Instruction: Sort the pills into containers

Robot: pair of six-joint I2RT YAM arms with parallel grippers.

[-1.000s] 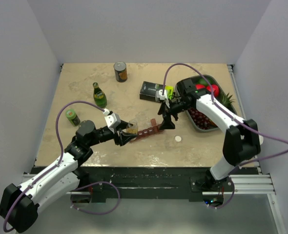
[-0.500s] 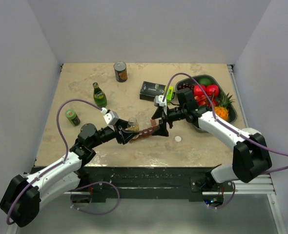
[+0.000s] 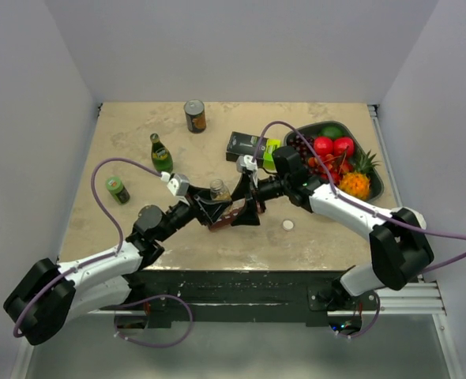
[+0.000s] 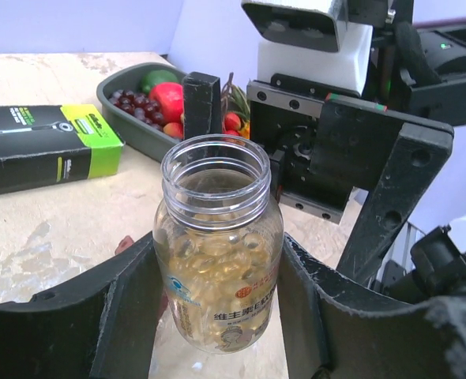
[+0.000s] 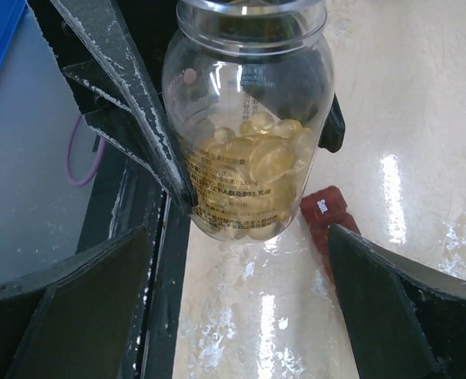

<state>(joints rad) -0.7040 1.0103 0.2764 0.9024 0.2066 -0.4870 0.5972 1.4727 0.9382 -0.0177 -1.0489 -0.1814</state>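
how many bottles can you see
2. A green bottle stands on the table's left side; the open pill bottle is held in the left gripper. The can and small green jar aren't counted; none looks hidden.

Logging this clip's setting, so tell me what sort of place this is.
Probably a robot lab test cell: plain white walls box in a tabletop, two arms are bolted at its near edge, with staged props: a fruit tray, a can, a pill bottle.
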